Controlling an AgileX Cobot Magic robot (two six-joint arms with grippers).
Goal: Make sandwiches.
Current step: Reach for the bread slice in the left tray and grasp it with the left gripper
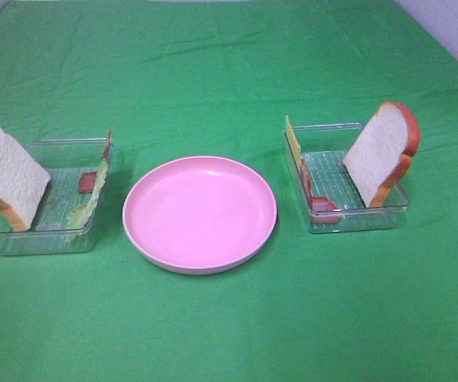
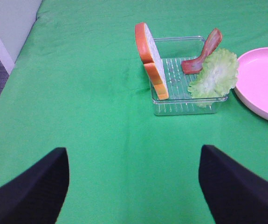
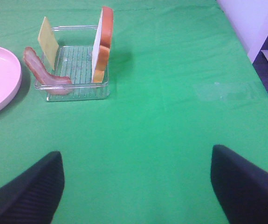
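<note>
- Left pincer [image 2: 133, 161] and right pincer [image 3: 136, 158] hang spread wide over the bare green desk [image 1: 229, 334], pinching nothing, well short of the food.
- No sandwich is built yet: the pink plate [image 1: 199, 213] is bare, and the parts sit in clear trays on either side of it.
- In the left tray [image 1: 21, 239], a bread slice [image 1: 5, 175] leans on the wall farthest from the plate. Lettuce [image 1: 85, 207] and a ham strip [image 1: 88, 181] lean on the wall nearest it. A clumsy grab could tip the bread out over the rim.
- In the right tray [image 1: 356, 221], the second bread slice [image 1: 376, 155] stands steeply, so a nudge may topple it.
- Cheese [image 1: 292, 142] stands thin on edge against the wall nearest the plate. Fingers could slip off it, or catch the wall and drag the light tray.
</note>
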